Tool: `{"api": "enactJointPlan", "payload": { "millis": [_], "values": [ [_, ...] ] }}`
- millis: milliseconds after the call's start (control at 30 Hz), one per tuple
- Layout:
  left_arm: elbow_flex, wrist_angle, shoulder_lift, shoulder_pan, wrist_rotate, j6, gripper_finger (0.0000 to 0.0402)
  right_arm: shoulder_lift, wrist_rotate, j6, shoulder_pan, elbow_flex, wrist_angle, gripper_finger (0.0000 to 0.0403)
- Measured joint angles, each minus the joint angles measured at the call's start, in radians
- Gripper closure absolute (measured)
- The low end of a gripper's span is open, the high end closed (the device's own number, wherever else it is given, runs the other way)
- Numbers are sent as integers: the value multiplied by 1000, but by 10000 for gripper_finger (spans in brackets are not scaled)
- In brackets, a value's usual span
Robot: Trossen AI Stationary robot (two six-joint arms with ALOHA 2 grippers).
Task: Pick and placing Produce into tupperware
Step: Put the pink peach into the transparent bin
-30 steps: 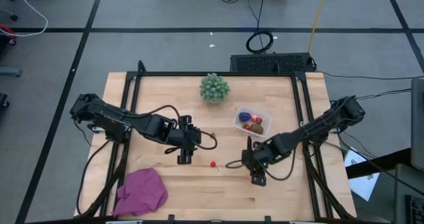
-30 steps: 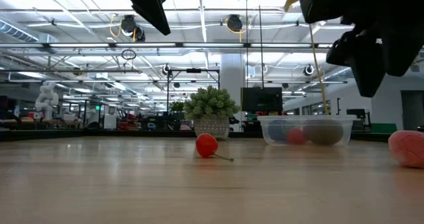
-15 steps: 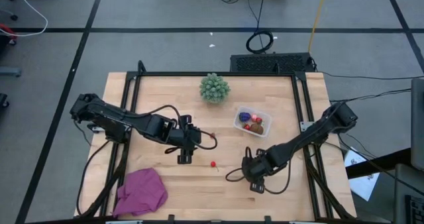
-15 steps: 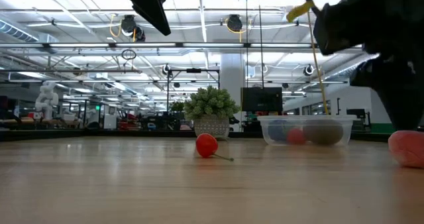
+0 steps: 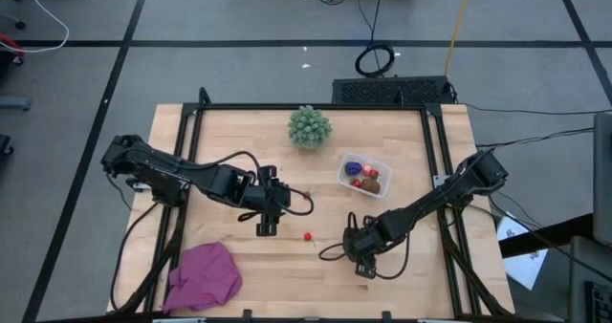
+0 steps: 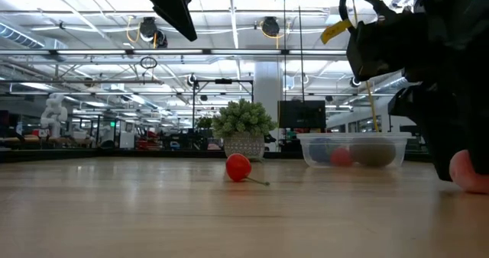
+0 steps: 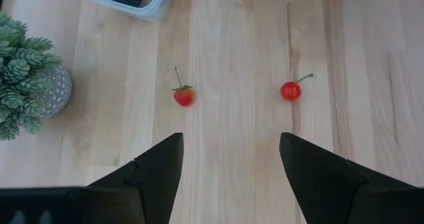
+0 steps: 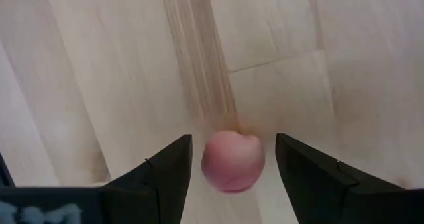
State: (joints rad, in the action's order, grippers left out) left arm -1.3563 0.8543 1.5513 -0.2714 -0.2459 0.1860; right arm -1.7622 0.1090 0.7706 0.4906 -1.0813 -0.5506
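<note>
Take the tupperware (image 5: 365,175) as your landmark: a clear rectangular tub with rounded corners, sitting on the wooden table (image 5: 239,132) toward its far right. Inside it you can see a dark blue-purple piece, some small red pieces and a brown oval, all packed close together.

Your right gripper (image 5: 364,262) is well in front of the tupperware, toward the table's near edge, and low over the wood. In the right wrist view its two dark fingers (image 8: 165,177) stand spread, with a pink peach-like fruit (image 8: 232,160) lying on the table between them; a gap shows on each side of the fruit, so nothing is pinched. In the low view the same pink fruit (image 6: 472,172) peeks out at the table surface beside the dark bulk of that gripper.

Your left gripper (image 5: 266,226) is well to the left of the tupperware and a little nearer the front, held above the table. In the left wrist view its fingers (image 7: 149,174) are spread and hold nothing, and two red fruits with stems lie on the wood ahead of them: one strawberry and one cherry, well apart from each other.

From above, one red cherry (image 5: 307,236) lies in front of and left of the tupperware, between the two grippers.

A green spiky potted plant (image 5: 310,127) stands just left of the tupperware toward the far edge. A magenta cloth (image 5: 204,276) lies crumpled at the near left corner, far from the tupperware.
</note>
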Motion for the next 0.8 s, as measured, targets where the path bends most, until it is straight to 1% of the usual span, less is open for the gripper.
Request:
{"api": "enactJointPlan", "payload": {
  "millis": [333,467,800],
  "values": [
    [0,0,0,0,0,0,146,1,1,2,-12,0,-20,195],
    [0,0,0,0,0,0,146,1,27,14,-12,0,-32,195],
    [0,0,0,0,0,-7,146,1,25,18,-12,0,-30,195]
  ]
}}
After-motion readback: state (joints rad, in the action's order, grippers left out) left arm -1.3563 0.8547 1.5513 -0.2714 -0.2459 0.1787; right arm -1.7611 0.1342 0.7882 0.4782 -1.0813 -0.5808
